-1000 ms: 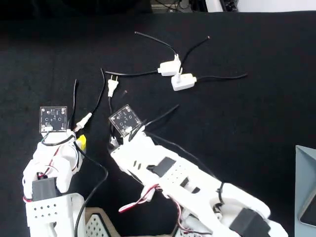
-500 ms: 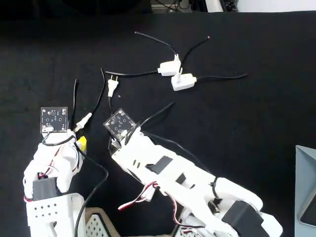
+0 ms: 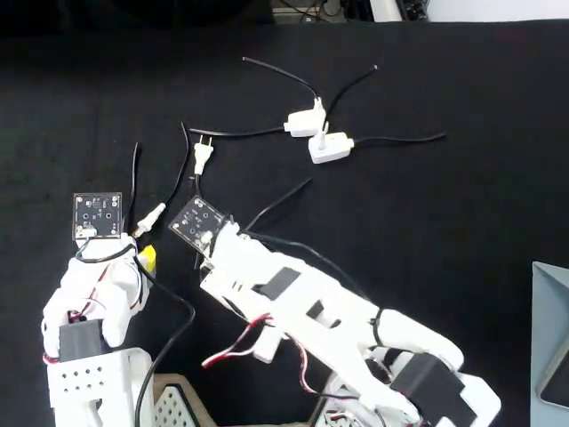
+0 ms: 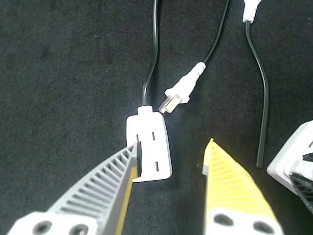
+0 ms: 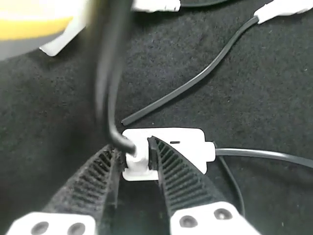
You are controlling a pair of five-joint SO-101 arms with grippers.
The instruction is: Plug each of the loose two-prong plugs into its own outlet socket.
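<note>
Right gripper point(image 5: 133, 148) pinching plug point(image 5: 137, 165), seemingly seated in socket point(image 5: 186, 144).

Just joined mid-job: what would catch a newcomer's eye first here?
The right pincer is clamped on a white plug against a white socket block, left of the table's middle. Nearer the left edge, the left pincer stands open astride a second socket, a loose plug lying just off its end.

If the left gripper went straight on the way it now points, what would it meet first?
Probably the white outlet socket, lying right at the tip of the open left gripper. A loose two-prong plug lies just beyond it. Depth is hard to judge here.
</note>
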